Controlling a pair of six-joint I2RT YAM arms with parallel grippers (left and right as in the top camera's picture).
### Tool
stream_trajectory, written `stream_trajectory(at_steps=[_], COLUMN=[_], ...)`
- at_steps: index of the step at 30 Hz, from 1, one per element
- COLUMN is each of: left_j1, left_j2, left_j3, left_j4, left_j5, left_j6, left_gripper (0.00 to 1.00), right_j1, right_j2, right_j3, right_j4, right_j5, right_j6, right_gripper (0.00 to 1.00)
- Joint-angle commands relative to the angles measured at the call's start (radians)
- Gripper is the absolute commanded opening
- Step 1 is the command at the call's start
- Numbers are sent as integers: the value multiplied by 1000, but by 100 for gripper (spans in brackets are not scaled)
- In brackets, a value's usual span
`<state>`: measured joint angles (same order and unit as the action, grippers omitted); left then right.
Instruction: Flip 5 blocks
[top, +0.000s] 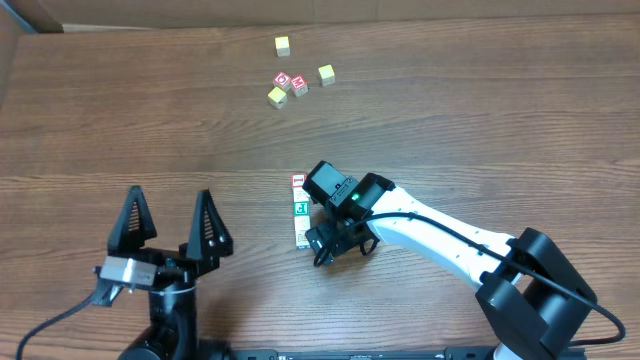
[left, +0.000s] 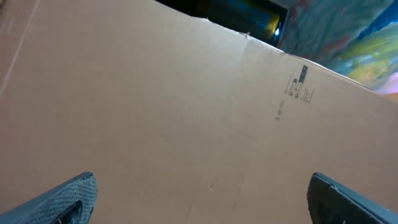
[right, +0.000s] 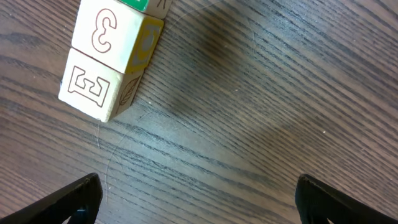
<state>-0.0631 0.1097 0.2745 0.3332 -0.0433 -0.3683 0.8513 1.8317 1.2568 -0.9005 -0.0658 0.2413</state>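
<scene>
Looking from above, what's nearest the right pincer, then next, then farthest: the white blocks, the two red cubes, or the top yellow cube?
1. White blocks, right beside it.
2. Two red cubes, farther up the table.
3. Top yellow cube, near the far edge.

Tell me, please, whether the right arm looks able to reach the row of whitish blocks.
Probably yes: the right hand is open just beside the row of blocks, with only bare table between them.

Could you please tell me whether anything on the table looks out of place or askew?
Nothing looks damaged or spilled. The alphabet blocks sit in a tidy row beside the right claw. The only untidy spot is the group of yellow and red cubes at the far side, which lie scattered at mixed angles.
</scene>
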Motion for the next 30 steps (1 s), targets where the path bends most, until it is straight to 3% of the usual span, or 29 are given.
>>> stream_trajectory(at_steps=[1,19,26,30], left_j1=[11,28,77,81], left_j2=[-67,-106,-106,-106], left_j3=[-45,-271,-270,-270], left_j4=[9,87,-94,-204], left_j5=[11,13,17,18], left_j6=[-13,-22,-17,61], left_gripper=[100,100,100,100], right_j1=[-5,-5,-5,-5], right_j2=[-32,-32,-32,-32], right_j3=[21,21,21,21], right_j4=[5,5,5,5], right_j5=[5,5,4,4], right_j6=[-10,-10,-10,-10], right_gripper=[100,100,100,100])
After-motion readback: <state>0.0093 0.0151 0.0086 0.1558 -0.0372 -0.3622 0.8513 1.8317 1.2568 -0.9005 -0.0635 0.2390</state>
